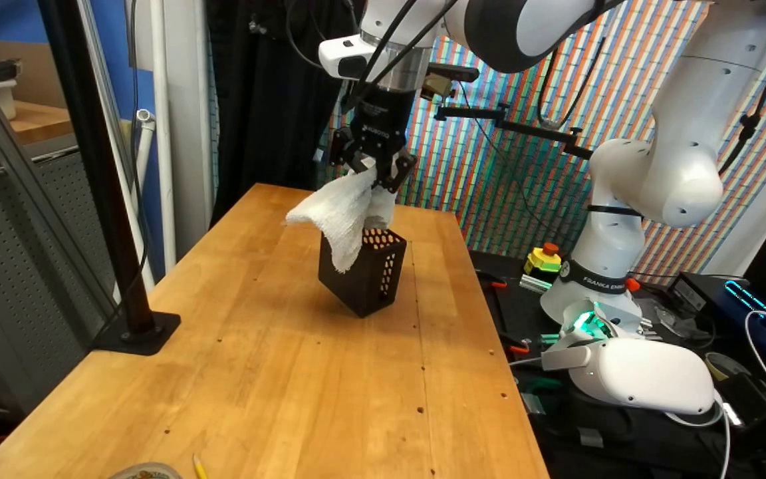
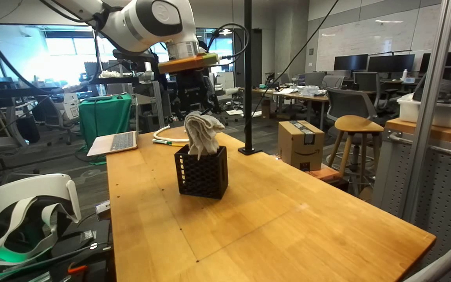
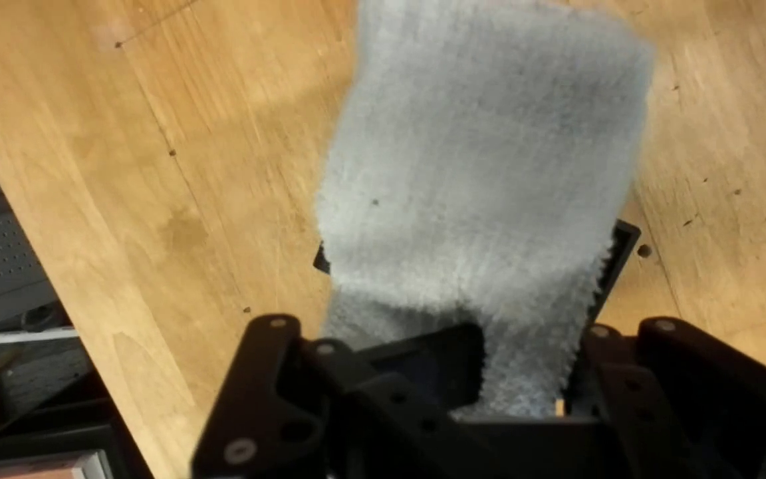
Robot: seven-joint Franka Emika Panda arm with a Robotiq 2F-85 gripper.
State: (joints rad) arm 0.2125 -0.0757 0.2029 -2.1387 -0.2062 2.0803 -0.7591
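A white cloth hangs from the robot's gripper, clenched between its fingers, over the open top of a black perforated basket standing on a wooden table. A laptop sits at the table's edge; a white headset rests alongside.

White-blue glare burns out the windows at upper left in an exterior view, leaving the area beneath them dim, while a soft sheen lies across the wooden tabletop. Blue light strips glow at the right edge in an exterior view, where a black curtain left of upper center swallows detail and wide-lens stretch slants a dark pole at upper left. In the wrist view, the white cloth appears blurred, perhaps from poor focus, above a near-black lower center.
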